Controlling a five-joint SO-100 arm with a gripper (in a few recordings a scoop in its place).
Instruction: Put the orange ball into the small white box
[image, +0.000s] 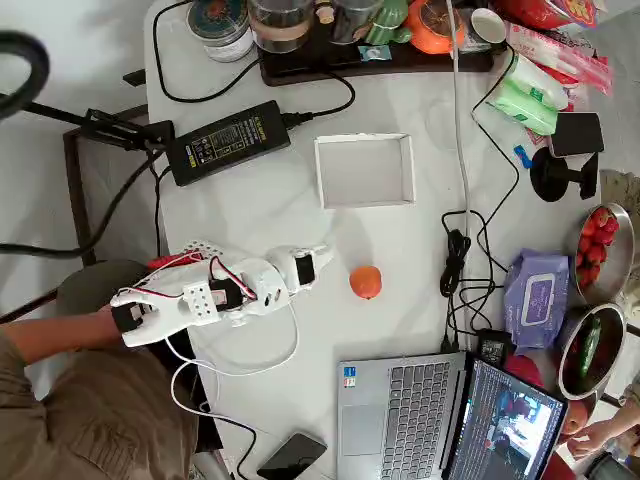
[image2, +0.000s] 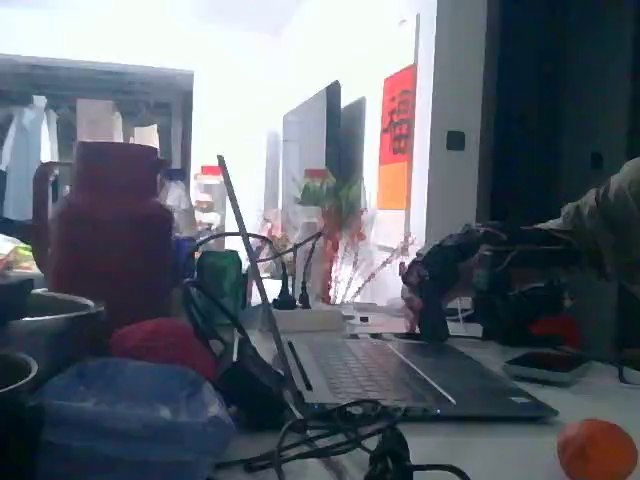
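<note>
On the white bench (image: 250, 210), small round orange ball (image: 366, 281) just right of white fingers (image: 318, 264), their spread unclear; shallow square white box (image: 365, 170) beyond. Approach step; next: close around ball, lift, carry over.

From overhead the round white table (image: 400, 250) is evenly and brightly lit, with only soft shadows; the small orange ball (image: 366, 282), just off the white gripper's (image: 318, 262) tip, casts one toward the box. The picture is sharp there. The low fixed view is backlit: the far room is blown out to white glare, the near things are dim and murky, and the whole frame is soft and hazy, the dark arm (image2: 440, 285) almost a silhouette.
</note>
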